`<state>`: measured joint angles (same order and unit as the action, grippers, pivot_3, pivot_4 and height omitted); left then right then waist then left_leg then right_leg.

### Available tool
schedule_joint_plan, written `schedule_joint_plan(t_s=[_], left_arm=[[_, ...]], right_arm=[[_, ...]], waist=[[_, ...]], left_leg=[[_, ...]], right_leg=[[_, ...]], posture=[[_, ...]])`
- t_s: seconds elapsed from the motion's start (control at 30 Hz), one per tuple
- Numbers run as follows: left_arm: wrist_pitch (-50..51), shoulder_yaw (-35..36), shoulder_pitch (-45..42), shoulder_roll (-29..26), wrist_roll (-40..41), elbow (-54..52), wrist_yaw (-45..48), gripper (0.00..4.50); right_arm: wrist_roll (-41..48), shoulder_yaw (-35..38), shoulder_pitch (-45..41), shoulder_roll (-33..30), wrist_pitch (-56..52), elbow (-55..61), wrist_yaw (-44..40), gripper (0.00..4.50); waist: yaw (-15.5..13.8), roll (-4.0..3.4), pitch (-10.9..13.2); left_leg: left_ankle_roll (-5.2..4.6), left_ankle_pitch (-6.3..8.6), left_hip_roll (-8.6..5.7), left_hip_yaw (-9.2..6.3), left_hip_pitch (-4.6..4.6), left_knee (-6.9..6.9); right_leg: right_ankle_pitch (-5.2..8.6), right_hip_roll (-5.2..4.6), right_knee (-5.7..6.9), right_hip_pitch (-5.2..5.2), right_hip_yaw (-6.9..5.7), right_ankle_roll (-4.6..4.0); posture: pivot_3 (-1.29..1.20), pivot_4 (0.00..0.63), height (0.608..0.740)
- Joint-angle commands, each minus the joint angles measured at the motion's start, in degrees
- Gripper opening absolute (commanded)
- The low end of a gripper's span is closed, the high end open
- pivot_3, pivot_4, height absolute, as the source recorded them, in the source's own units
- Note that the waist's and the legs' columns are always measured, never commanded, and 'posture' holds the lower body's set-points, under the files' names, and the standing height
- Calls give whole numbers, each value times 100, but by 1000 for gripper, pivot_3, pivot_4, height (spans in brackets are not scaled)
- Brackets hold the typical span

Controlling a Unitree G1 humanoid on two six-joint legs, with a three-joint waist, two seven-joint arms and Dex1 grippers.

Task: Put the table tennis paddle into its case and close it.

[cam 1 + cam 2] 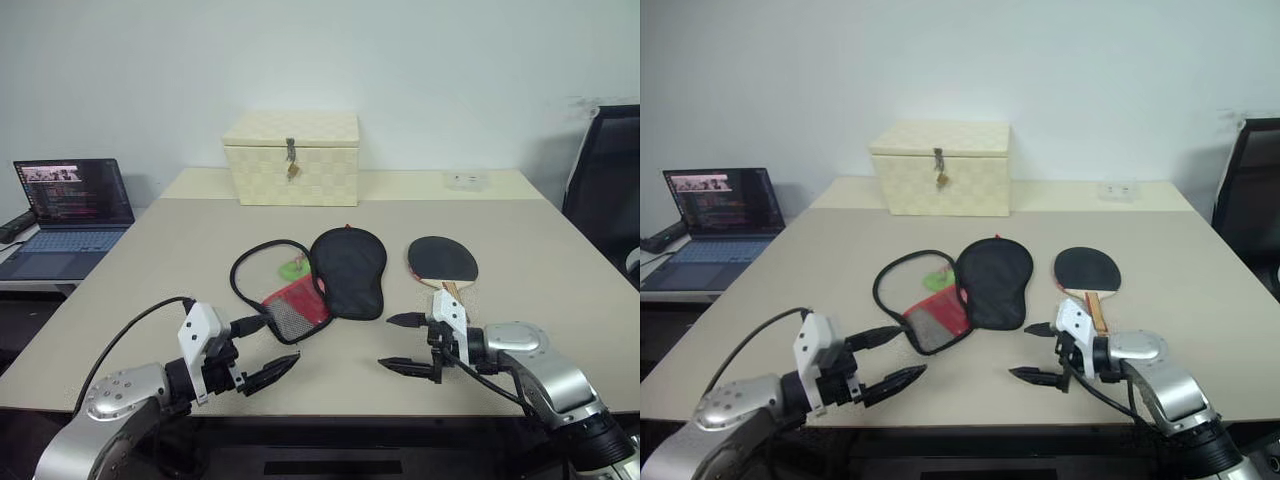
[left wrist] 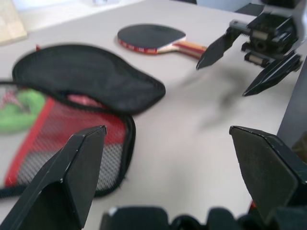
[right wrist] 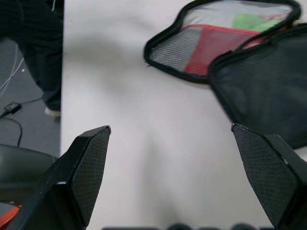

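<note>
Your left hand (image 1: 268,350) and right hand (image 1: 404,345) both hover wide apart, empty, over the table (image 1: 180,260) near its front edge. Your case (image 1: 320,275) lies unzipped mid-table; your paddle (image 1: 441,260) rests just right of it. No lettering reads clearly.

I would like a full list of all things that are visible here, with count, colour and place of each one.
table tennis paddle: one, black face, light wooden handle, flat on table, right of case.
case: one, black with red panel and mesh, lying open at table's middle.
table: one, beige, in front of the robot.
box: one, cream woven, metal latch, at table's far edge.
laptop: one, dark, screen lit, on a side desk to the left.
chair: one, black, at far right.
left gripper: one, black fingers, open, empty, over near edge.
right gripper: one, black fingers, open, empty, near paddle handle.
</note>
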<state>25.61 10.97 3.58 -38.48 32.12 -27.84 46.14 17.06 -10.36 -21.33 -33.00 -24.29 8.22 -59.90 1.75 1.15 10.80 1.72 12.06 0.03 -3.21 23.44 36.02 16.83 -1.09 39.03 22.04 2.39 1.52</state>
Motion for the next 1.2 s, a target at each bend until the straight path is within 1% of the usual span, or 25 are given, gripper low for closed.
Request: schedule_joint_plan(t_s=[0.03, 0.13, 0.27, 0.4, 0.53, 0.6, 0.67, 0.73, 0.8, 0.9, 1.03, 1.2], left_arm=[[-259, -93, -35, 127, -164, -27, -101, 4500], [-540, -271, -227, 285, -425, 303, -116, 4500], [-514, -237, -474, 379, -268, 478, 2, 4500], [-533, -127, -832, 217, -167, 735, 321, 4500], [-316, 299, -1058, -88, 192, 930, 555, 4500], [-148, 628, -1067, -311, 520, 1102, 818, 4500], [252, 916, -1076, -489, 944, 1208, 901, 4500], [536, 1049, -1069, -700, 1168, 1227, 1019, 4500], [547, 1088, -990, -931, 1111, 1344, 1276, 4500], [480, 1096, -1020, -1151, 1011, 1513, 1501, 4500], [281, 1050, -1075, -1278, 844, 1727, 1743, 4500], [44, 1015, -1072, -1316, 640, 1943, 2000, 4500]], right_arm=[[68, 55, -53, -97, -49, 186, -29, 4429], [2, 102, -57, -133, -64, 149, 71, 4429], [268, 346, -188, -171, -445, 397, 203, 4429], [596, 714, -485, -62, -966, 360, 553, 4429], [602, 804, -832, 139, -1289, 114, 962, 4429], [447, 754, -1048, 401, -1394, -34, 1390, 4429], [368, 774, -1261, 668, -1668, -225, 1851, 4429], [488, 897, -1522, 851, -2259, -425, 2177, 4429], [520, 971, -1710, 1089, -2701, -693, 2547, 4429], [330, 947, -1920, 1394, -2848, -1120, 3031, 4429], [131, 1032, -2185, 1812, -2668, -1864, 3569, 4429], [-56, 939, -2402, 2181, -2332, -2575, 3764, 4429]], waist=[[-3, 0, 0], [-6, 1, 0], [-6, 1, 0], [6, 1, 0], [12, 1, 0], [26, 1, 0], [45, 0, 0], [41, 0, 0], [34, 1, 0], [15, 0, 0], [20, 0, 0], [29, 0, 1]], left_leg=[[0, 0, 0, 0, 0, 1], [0, 0, -1, 1, -4, 3], [0, 0, -1, 2, -3, 2], [0, 0, -1, 2, -3, 1], [0, 0, -1, 2, -3, 1], [0, 0, -1, 3, -3, -1], [0, 0, 2, 7, -2, -3], [0, 0, 2, 4, -1, -3], [0, 0, -1, 3, 3, -3], [0, 0, -2, 2, 3, -4], [0, 0, -2, 8, 5, -7], [0, 0, -1, 13, 9, -12]], right_leg=[[0, 0, 0, -1, 0, 0], [0, 0, 0, -6, -2, 0], [0, 1, 0, -5, -2, 0], [0, 1, 1, -4, -2, 0], [0, 2, 1, -4, -3, 0], [0, 2, 1, -2, -2, 0], [0, 3, 3, 3, 1, 0], [0, 3, 5, 6, -1, -1], [0, 1, 5, 8, -1, -1], [-1, 1, 4, 8, -3, -1], [-1, 1, 4, 15, 1, -2], [-1, 2, 4, 23, 1, -3]], posture=[[0, 150, 740], [0, 150, 740], [0, 150, 740], [0, 150, 740], [0, 150, 740], [0, 150, 740], [0, 150, 740], [0, 150, 740], [0, 150, 740], [0, 150, 740], [0, 150, 740], [0, 150, 740]])
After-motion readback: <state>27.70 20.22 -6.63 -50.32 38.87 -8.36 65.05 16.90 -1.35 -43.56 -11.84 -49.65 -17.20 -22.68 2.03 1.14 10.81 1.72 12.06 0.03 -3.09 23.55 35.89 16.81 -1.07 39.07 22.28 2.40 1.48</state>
